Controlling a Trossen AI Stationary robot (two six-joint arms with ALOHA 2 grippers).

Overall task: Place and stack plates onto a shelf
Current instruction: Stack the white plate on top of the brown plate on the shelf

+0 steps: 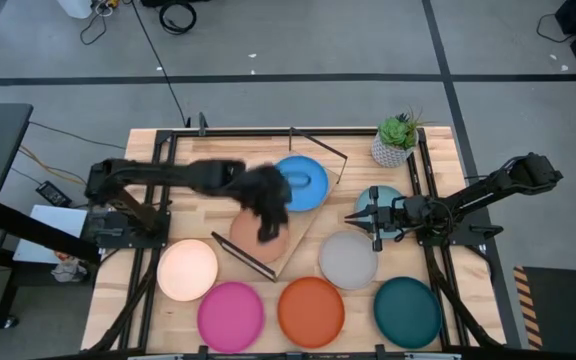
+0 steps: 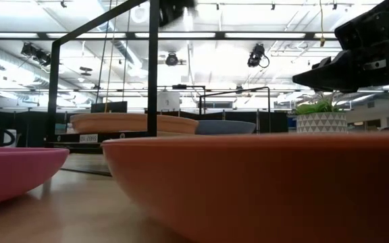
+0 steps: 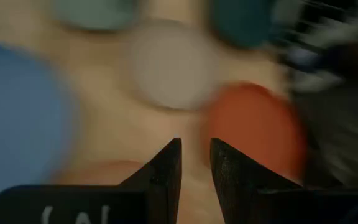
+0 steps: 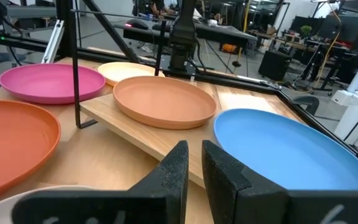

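The shelf point(image 1: 306, 222) lies aslant at mid-table, with the blue plate point(image 1: 301, 183) on its far end and the tan plate point(image 1: 253, 240) on its near end. My left gripper point(image 1: 268, 226) hovers over the tan plate, blurred; in the left wrist view its fingers point(image 3: 196, 144) stand almost together and hold nothing. My right gripper point(image 4: 195, 148) waits slightly open above the pale blue plate point(image 1: 380, 197), pointing at the shelf point(image 4: 142, 134). On the tabletop lie the grey plate point(image 1: 348, 260), cream plate point(image 1: 187, 269), pink plate point(image 1: 231, 316), orange plate point(image 1: 310, 312) and dark teal plate point(image 1: 407, 312).
A potted plant point(image 1: 395, 140) stands at the table's far right corner. Black wire frames point(image 1: 318, 150) rise at the shelf's ends, one upright point(image 2: 153, 67) close in the low view. The shelf's middle, between the two plates, is bare board.
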